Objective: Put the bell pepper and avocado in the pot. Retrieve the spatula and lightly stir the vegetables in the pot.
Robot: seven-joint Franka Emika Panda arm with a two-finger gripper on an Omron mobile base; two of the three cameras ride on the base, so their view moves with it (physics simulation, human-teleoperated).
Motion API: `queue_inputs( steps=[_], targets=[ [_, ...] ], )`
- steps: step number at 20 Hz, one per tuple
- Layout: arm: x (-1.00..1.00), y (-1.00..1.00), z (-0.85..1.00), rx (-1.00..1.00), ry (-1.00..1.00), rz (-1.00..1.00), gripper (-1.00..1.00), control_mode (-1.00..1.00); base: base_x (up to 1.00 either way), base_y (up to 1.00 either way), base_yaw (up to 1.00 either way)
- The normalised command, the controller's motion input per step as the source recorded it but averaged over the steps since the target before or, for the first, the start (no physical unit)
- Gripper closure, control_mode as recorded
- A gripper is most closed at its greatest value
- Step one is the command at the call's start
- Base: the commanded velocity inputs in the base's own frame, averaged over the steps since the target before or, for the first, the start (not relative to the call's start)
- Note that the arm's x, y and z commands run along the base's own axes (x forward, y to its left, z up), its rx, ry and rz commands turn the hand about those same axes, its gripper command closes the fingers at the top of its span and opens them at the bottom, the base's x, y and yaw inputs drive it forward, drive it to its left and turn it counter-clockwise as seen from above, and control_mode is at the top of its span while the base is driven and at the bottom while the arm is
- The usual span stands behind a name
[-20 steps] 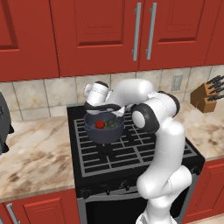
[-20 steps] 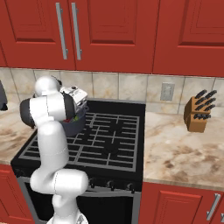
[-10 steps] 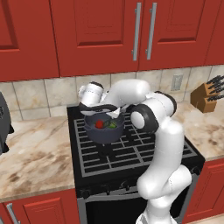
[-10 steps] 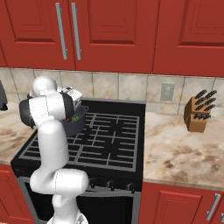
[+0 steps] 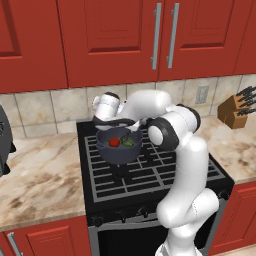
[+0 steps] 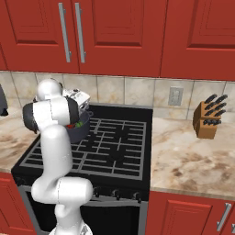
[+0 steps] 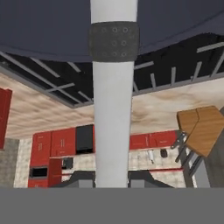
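The dark grey-blue pot (image 5: 118, 153) stands on the stove's left grate, also visible in the right base view (image 6: 81, 132). Inside lie the red bell pepper (image 5: 114, 142) and the green avocado (image 5: 129, 142), side by side. My gripper (image 5: 105, 118) hovers at the pot's back-left rim, shut on the spatula (image 5: 121, 121), which reaches across the pot's mouth. In the hand view the spatula's white handle with a dark band (image 7: 113, 109) runs up from between my fingertips (image 7: 113, 180) toward the pot's dark wall (image 7: 48, 26).
The black stove (image 5: 150, 175) sits between marble counters. A wooden knife block (image 5: 236, 109) stands on the right counter (image 6: 197, 160). Red cabinets hang overhead. A dark appliance (image 5: 3, 145) sits at the far left edge.
My hand has slid a little to the left along the pot's back rim, carrying the spatula. The avocado still shows beside the bell pepper.
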Motion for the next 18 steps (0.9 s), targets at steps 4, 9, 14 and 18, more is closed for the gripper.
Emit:
queue_inputs(
  steps=[4,9,14,18],
  targets=[
    [0.03,-0.37,0.35,-0.12,0.00,0.00,1.00,-1.00,0.00,0.00,0.00],
    [0.00,-0.06,0.10,-0.03,0.00,0.00,1.00,-1.00,0.00,0.00,0.00],
    [0.04,0.00,0.03,-0.02,0.00,0.00,1.00,-1.00,0.00,0.00,0.00],
    [0.33,0.00,-0.16,-0.10,0.00,-0.02,1.00,-1.00,0.00,0.00,0.00]
  ],
)
